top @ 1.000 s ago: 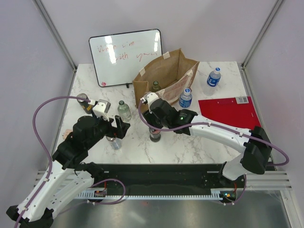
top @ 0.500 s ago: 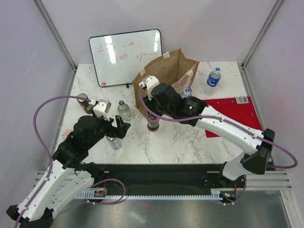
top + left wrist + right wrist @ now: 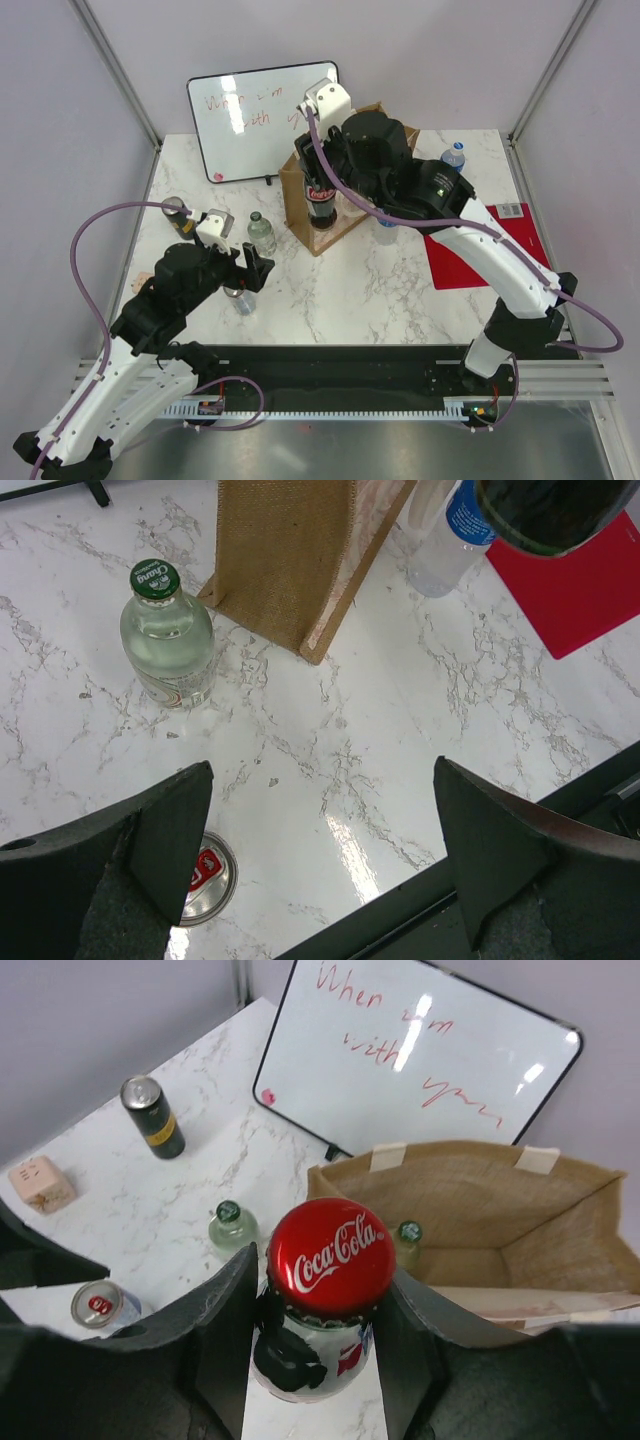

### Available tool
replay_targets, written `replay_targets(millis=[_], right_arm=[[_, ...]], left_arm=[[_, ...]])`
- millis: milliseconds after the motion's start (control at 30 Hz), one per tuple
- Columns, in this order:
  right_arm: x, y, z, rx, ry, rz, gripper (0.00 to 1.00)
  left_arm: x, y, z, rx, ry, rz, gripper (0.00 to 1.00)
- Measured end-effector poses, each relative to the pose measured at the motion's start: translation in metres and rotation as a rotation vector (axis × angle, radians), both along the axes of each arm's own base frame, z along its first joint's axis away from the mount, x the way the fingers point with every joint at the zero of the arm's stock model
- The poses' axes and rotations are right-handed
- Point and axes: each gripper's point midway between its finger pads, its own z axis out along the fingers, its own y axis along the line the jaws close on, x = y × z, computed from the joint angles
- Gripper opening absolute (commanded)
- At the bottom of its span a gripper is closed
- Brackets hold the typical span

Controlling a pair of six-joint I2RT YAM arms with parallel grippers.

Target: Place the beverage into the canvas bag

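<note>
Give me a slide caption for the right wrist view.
Right gripper holds a Coca-Cola bottle near the open canvas bag.

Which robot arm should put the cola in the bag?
The right arm: its jaws hold the cola bottle up beside the open canvas bag. The left arm's jaws are open and empty, farther away.

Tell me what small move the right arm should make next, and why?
Probably shift forward over the opening before lowering: the right gripper holds the red-capped dark cola bottle raised, not yet over the open mouth of the tan canvas bag.
</note>
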Motion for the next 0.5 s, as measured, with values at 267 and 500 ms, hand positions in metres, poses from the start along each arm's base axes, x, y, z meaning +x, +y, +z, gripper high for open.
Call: replay_targets(millis=[267,500], right_arm=[[0.042,-0.02,0.027,0.022,-0.069,-0.097,0.0],[0.1,-0.049,0.006,-0.007,-0.039,-0.205,0.0]], left_arm=[[0.0,0.0,0.0,0.0,-0.001,0.0,0.98],[0.0,0.0,0.0,0.0,0.001,0.0,0.98]])
